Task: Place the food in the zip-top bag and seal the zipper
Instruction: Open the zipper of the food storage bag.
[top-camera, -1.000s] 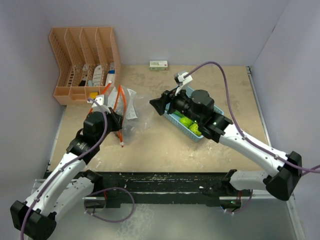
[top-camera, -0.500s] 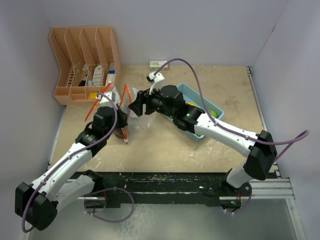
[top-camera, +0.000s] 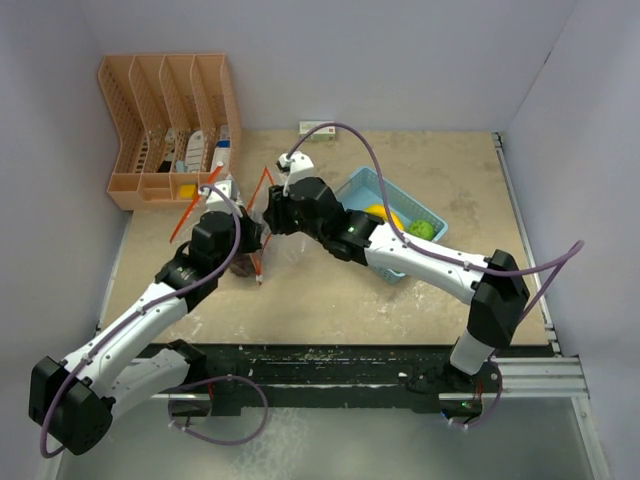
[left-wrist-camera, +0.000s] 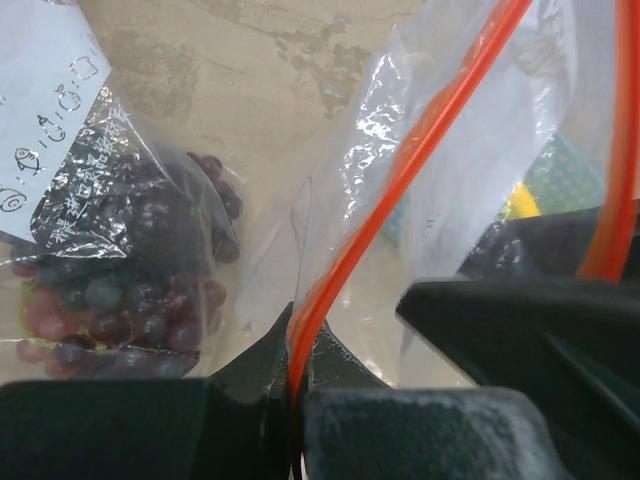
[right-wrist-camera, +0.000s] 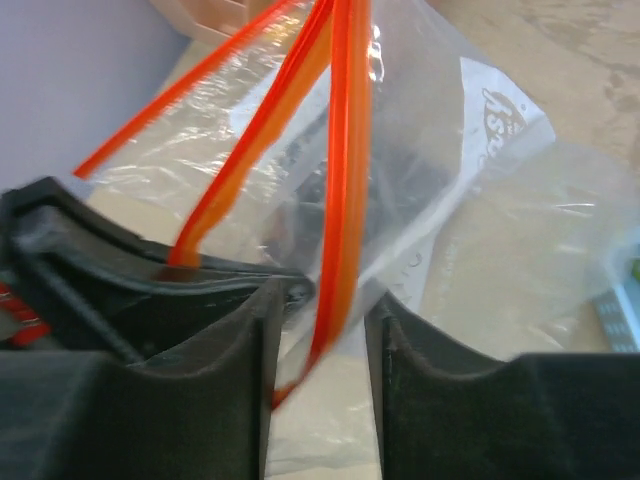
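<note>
The clear zip-top bag (left-wrist-camera: 450, 150) has an orange zipper strip (top-camera: 264, 188) and stands open between the two grippers. Dark red-purple grapes (left-wrist-camera: 130, 290) lie inside its lower part. My left gripper (left-wrist-camera: 297, 330) is shut on one side of the zipper strip. My right gripper (right-wrist-camera: 322, 300) is open, its jaws on either side of the opposite strip (right-wrist-camera: 340, 200) without pressing it. In the top view both grippers meet at the bag's mouth, left gripper (top-camera: 245, 240) and right gripper (top-camera: 272, 213). A yellow banana (top-camera: 384, 213) and a bumpy lime-green fruit (top-camera: 421, 229) sit in the basket.
The light-blue plastic basket (top-camera: 352, 187) stands right of the bag, partly under my right arm. An orange desk organizer (top-camera: 165, 100) fills the back left corner. A small white box (top-camera: 318, 128) lies by the back wall. Walls close in left, back and right.
My right arm has swung left from over the basket to the bag's mouth, and its jaws have narrowed around the strip. The left gripper has shifted slightly right, still holding the zipper.
</note>
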